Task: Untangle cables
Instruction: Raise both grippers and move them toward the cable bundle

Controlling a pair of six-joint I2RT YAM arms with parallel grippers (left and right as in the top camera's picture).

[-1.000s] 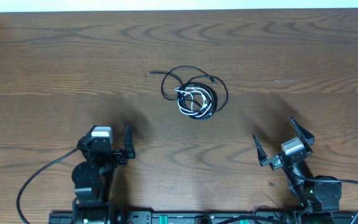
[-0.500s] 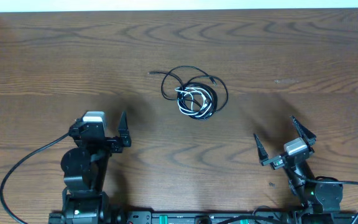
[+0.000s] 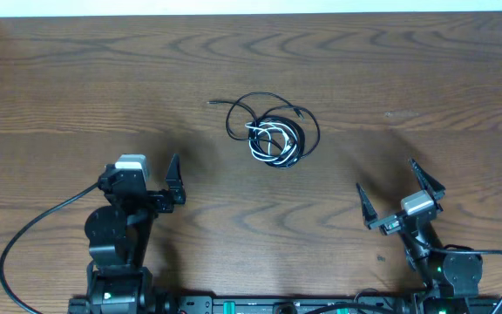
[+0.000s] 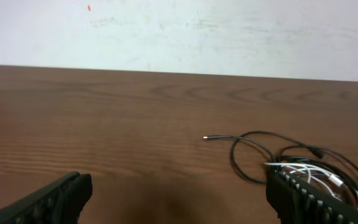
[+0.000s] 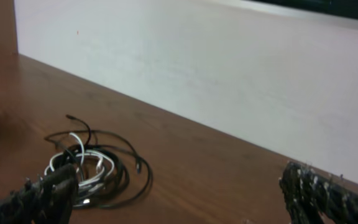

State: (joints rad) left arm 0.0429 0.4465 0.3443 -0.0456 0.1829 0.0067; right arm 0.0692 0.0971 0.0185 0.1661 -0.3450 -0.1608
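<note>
- Left gripper (image 4: pixel 179 186) and right gripper (image 3: pixel 384 176): both spread wide, holding nothing.
- Cables (image 3: pixel 273 135): one small knot mid-table (image 3: pixel 77 87), well apart from both grippers. Black loops surround a white cable (image 3: pixel 267 139).
- Probably light, limp and springy. The loose black end (image 3: pixel 211 104) looks the easiest hold.
- Overhead gives the loop layout; the wrist views show the knot lying low.

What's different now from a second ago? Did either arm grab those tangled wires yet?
The left claw swung a little to the robot's left and slightly farther out over the table. The right claw barely shifted. Nothing was grabbed or let go: both claws are open and empty. The cables lie in the same tangled heap, untouched.
</note>
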